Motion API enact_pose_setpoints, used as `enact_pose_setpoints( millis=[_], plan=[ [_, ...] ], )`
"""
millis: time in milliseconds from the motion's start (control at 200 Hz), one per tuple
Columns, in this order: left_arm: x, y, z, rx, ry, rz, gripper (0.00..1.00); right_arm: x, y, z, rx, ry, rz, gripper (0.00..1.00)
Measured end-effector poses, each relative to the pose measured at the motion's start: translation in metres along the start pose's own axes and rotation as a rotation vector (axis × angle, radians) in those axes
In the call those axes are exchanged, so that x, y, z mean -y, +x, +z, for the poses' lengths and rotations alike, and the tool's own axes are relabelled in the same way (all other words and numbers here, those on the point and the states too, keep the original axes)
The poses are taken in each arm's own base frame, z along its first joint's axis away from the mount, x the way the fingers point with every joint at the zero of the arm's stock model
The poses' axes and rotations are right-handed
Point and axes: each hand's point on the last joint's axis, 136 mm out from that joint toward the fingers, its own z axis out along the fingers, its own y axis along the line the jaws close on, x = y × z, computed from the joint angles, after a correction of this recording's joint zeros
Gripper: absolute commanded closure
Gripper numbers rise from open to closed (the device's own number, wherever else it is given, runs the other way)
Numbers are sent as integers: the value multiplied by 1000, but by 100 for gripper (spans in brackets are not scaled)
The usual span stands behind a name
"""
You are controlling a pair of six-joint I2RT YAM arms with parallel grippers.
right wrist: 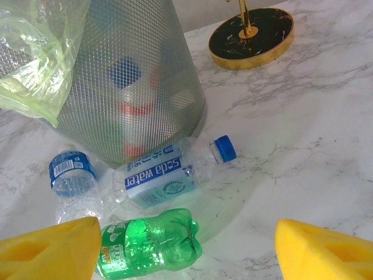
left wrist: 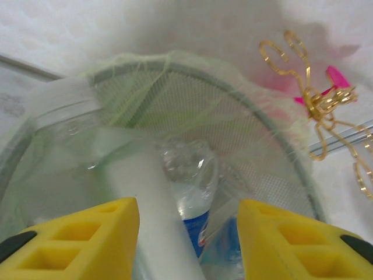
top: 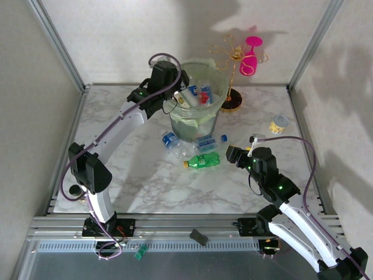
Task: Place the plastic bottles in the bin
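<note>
My right fingers (right wrist: pixel 46 248) are wide open and empty. The green bottle (right wrist: pixel 151 239) lies just ahead of them, long side running 9 to 3. My left fingers (left wrist: pixel 70 239) are over the bin (top: pixel 192 122); they are part open and empty.

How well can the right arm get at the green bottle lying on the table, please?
Probably yes: the green bottle lies just ahead of the open right pincer, with nothing between them.
</note>
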Motion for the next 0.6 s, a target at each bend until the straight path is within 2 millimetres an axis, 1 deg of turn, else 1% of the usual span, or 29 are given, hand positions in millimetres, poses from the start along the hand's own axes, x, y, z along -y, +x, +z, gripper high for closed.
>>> enact_pose_setpoints(
  millis=[85,190,290,406,506,601],
  plan=[
    [-4,6,4,1,3,0,55,-1,1,1,-5,-2,0,22],
    [-9,16,7,-6,14,-1,55,-4,4,3,-26,-15,-3,22],
    [-8,19,8,-5,35,-3,55,-8,6,6,-49,-27,-5,22],
    [-4,22,4,-22,56,-1,53,-14,4,8,-65,-46,-5,22],
    [2,22,-4,-30,73,8,51,-22,0,9,-78,-71,-4,22],
    [9,10,-25,-10,101,13,46,-29,1,13,-102,-92,-1,22]
  ],
)
